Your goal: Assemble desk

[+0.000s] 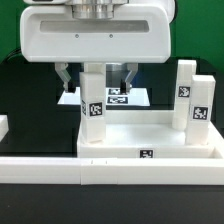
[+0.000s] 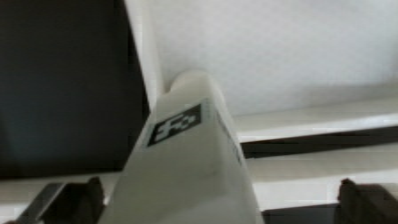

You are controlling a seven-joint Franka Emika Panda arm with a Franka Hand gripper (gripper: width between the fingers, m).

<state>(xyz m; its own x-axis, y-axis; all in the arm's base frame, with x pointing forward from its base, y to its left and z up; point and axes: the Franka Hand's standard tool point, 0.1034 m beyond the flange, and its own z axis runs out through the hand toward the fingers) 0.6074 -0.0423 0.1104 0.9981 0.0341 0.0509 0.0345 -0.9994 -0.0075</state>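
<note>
While the desk top [image 1: 150,135] sits against the long white border wall [image 1: 60,170] at the near side of the black tabletop [image 1: 25,100], the gripper [image 1: 97,78] hangs over the leg [image 1: 93,100] standing at the top's left corner on the exterior view's left, its fingers [image 1: 64,80] spread wide on either side and gripping nothing; two more legs [image 1: 193,98] stand at the right corners. The step in hand looks like seating this leg (whether it is fully home I cannot tell); next, I judge, the fingers must close squarely on it and turn or press it without tilting the post.
</note>
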